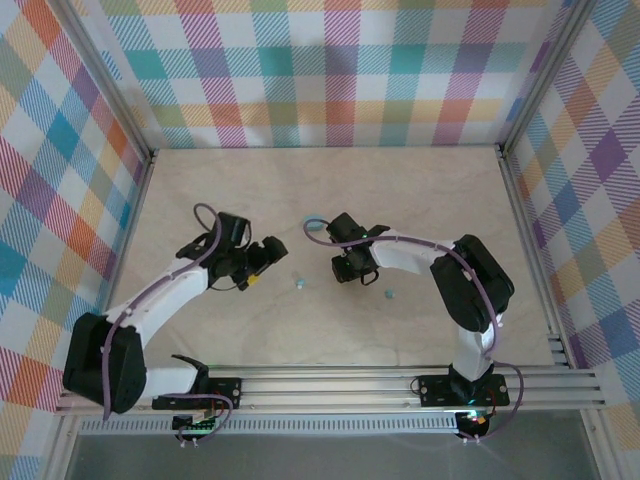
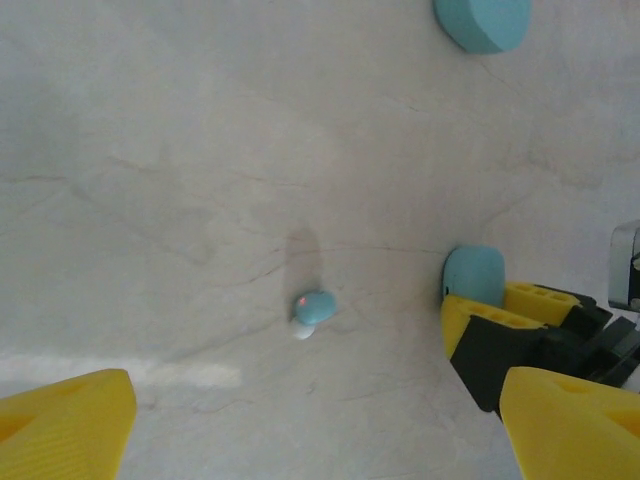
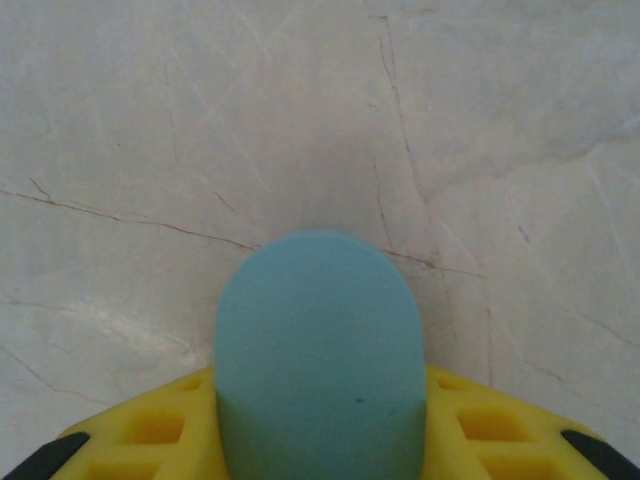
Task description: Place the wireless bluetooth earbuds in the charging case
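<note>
Lying on the pale counter [image 1: 420,200], whose surface is crossed by fine dark hairlines, one of the wireless bluetooth earbuds [image 2: 312,310] sits between the two arms. It is a tiny, smooth, rounded blue-grey bit with a whitish tip and a small reddish spot on top. It is just ahead of the left hand [image 2: 315,425], whose blunt yellow plastic fingers [image 2: 65,425] stand wide apart with nothing between them.

The right hand [image 1: 350,268] is closed on a charging case [image 3: 320,350] — matte light blue, with a domed top and flat sides. Its yellow fingers [image 3: 150,430] have open lattice cut-outs and press the case from both sides, holding it upright over the counter to the right of that earbud.

A second earbud [image 1: 389,294] lies near the right hand, on its right. A second case [image 2: 483,22], also light blue and rounded, rests farther back. Plaid cloth in many colours [image 1: 330,70] lines the walls.
</note>
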You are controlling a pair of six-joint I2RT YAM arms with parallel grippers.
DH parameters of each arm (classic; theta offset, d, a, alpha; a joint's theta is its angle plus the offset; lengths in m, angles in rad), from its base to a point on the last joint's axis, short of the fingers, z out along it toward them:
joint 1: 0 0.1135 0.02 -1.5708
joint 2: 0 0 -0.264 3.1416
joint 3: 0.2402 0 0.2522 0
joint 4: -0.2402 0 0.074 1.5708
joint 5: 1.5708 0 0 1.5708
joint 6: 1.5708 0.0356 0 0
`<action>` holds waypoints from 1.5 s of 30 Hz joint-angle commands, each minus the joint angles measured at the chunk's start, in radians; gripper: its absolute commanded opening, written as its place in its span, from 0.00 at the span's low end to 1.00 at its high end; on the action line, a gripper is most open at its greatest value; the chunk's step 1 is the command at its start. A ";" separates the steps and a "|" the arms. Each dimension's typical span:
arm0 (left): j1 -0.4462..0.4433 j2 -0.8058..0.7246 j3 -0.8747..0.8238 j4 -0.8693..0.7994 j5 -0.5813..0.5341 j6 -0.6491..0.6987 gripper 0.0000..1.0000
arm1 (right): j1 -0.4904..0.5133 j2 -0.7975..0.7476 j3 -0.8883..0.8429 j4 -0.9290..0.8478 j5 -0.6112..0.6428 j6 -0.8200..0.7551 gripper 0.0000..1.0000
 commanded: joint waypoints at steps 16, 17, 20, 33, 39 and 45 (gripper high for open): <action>-0.126 0.208 0.233 -0.098 -0.140 0.030 0.86 | 0.003 -0.161 -0.027 0.055 -0.377 0.235 0.75; -0.135 0.215 0.242 -0.107 -0.152 0.040 0.86 | -0.002 -0.173 -0.032 0.050 -0.376 0.233 0.75; -0.180 0.241 0.271 -0.128 -0.196 0.105 0.85 | -0.037 -0.234 -0.069 0.037 -0.372 0.223 0.75; -0.443 0.565 0.551 -0.184 -0.339 0.201 0.77 | -0.413 -0.507 -0.288 0.008 -0.469 0.155 0.77; -0.497 0.734 0.721 -0.366 -0.426 0.220 0.75 | -0.469 -0.518 -0.310 0.016 -0.514 0.145 0.77; -0.508 0.763 0.731 -0.395 -0.473 0.214 0.74 | -0.496 -0.507 -0.313 0.022 -0.546 0.138 0.77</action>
